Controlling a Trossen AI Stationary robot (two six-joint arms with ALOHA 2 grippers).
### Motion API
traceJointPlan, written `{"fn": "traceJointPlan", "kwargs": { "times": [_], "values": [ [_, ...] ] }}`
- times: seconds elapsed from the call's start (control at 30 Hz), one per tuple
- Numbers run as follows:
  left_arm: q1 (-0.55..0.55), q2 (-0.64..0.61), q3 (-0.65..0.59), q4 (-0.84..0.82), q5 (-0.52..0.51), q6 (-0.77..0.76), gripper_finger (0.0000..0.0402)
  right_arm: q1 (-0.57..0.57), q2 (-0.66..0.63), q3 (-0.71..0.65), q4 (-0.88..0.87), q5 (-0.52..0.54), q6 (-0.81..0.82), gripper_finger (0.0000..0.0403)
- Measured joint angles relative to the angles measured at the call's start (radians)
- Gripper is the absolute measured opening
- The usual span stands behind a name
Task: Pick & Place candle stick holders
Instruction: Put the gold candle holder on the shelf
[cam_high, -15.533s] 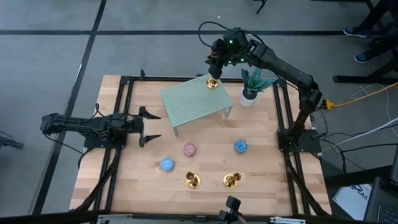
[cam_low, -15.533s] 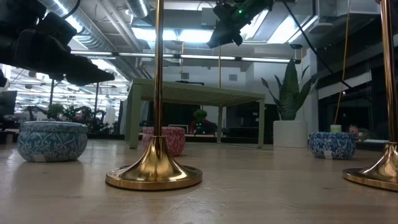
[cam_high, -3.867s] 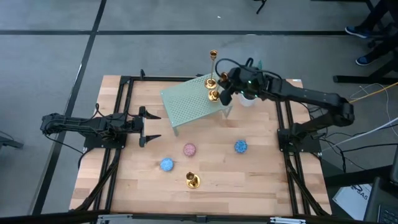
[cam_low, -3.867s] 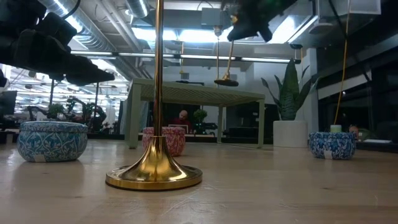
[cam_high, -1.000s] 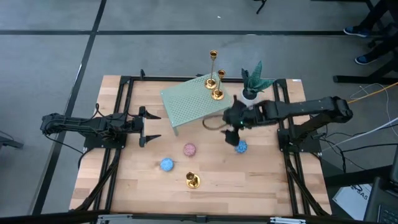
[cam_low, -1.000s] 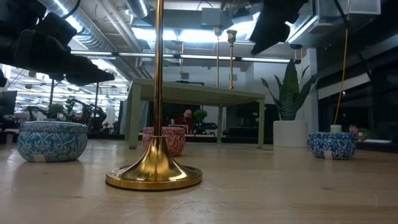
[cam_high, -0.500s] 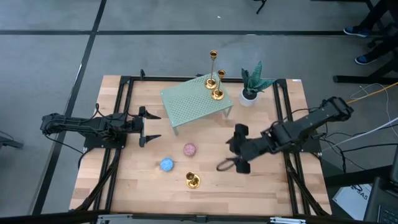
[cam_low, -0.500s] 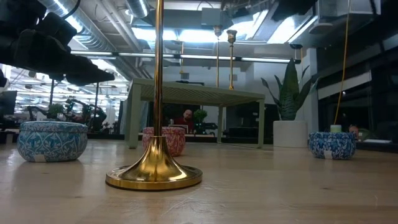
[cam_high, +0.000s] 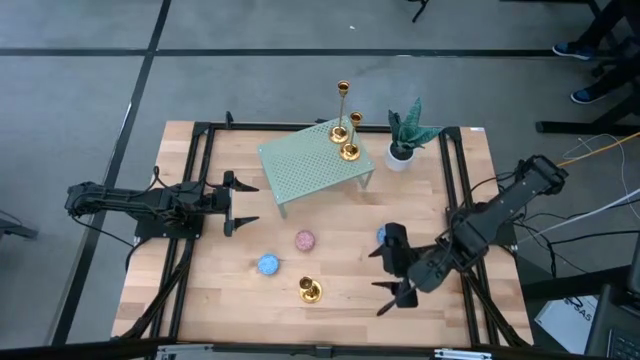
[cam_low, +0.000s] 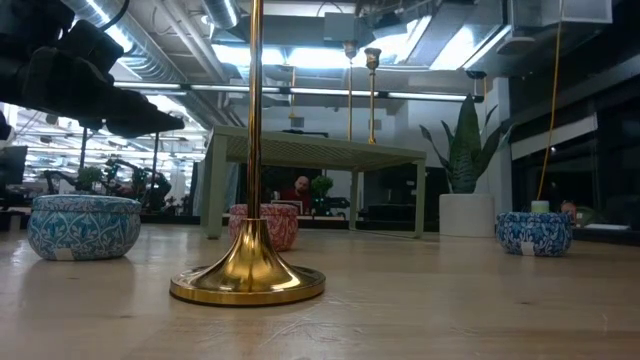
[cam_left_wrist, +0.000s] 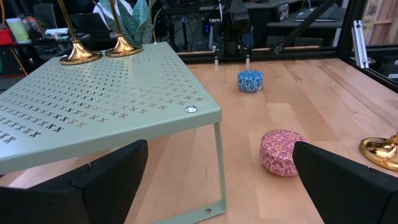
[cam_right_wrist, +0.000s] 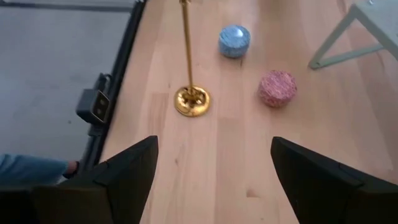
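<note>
Two gold candle stick holders (cam_high: 347, 135) stand by their round bases on the far right corner of a green perforated shelf (cam_high: 305, 165); the low view shows their stems (cam_low: 360, 85). A third candle stick holder (cam_high: 310, 290) stands upright on the table near its near edge, and shows again in the right wrist view (cam_right_wrist: 190, 93). My right gripper (cam_high: 377, 298) hovers open above the table to its right, fingers pointing toward it, nothing between them. My left gripper (cam_high: 248, 205) waits open at the table's left, level with the shelf.
A pink ball (cam_high: 304, 240) and a blue ball (cam_high: 268, 264) lie between the shelf and the third holder. Another blue ball (cam_high: 383, 234) lies partly under my right arm. A potted plant (cam_high: 403, 140) stands right of the shelf. Black frame rails (cam_high: 195, 200) border the table.
My right gripper has swung from beside the shelf's right end, past the blue ball, toward the table's near edge, rolling as it went and opening wider. It has left the top of the low view. One holder has moved from the table onto the shelf; the other two have kept their places.
</note>
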Motion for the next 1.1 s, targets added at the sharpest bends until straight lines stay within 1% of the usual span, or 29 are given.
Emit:
{"fn": "traceJointPlan", "kwargs": {
  "times": [0.2, 0.4, 0.6, 0.77, 0.83, 0.93, 1.1],
  "values": [
    [0.000, 0.000, 0.000, 0.000, 0.000, 0.000, 0.0400, 0.017, 0.050, 0.000, 0.107, 0.001, -0.042, 0.0317],
    [0.000, 0.000, 0.000, 0.000, 0.000, 0.000, 0.0400, 0.016, 0.148, 0.000, 0.238, -0.002, -0.110, 0.0317],
    [0.000, 0.000, 0.000, 0.000, 0.000, 0.000, 0.0400, 0.015, 0.256, 0.000, 0.413, -0.002, -0.216, 0.0316],
    [0.000, 0.000, 0.000, 0.000, 0.000, 0.000, 0.0400, 0.000, 0.342, 0.000, 0.587, -0.003, -0.366, 0.0316],
    [0.000, 0.000, 0.000, 0.000, 0.000, 0.000, 0.0400, -0.016, 0.368, 0.000, 0.650, -0.003, -0.399, 0.0316],
    [0.000, 0.000, 0.000, 0.000, 0.000, 0.000, 0.0400, -0.050, 0.402, 0.000, 0.714, -0.003, -0.404, 0.0316],
    [0.000, 0.000, 0.000, 0.000, 0.000, 0.000, 0.0400, -0.123, 0.429, 0.000, 0.757, -0.014, -0.352, 0.0316]
  ]
}}
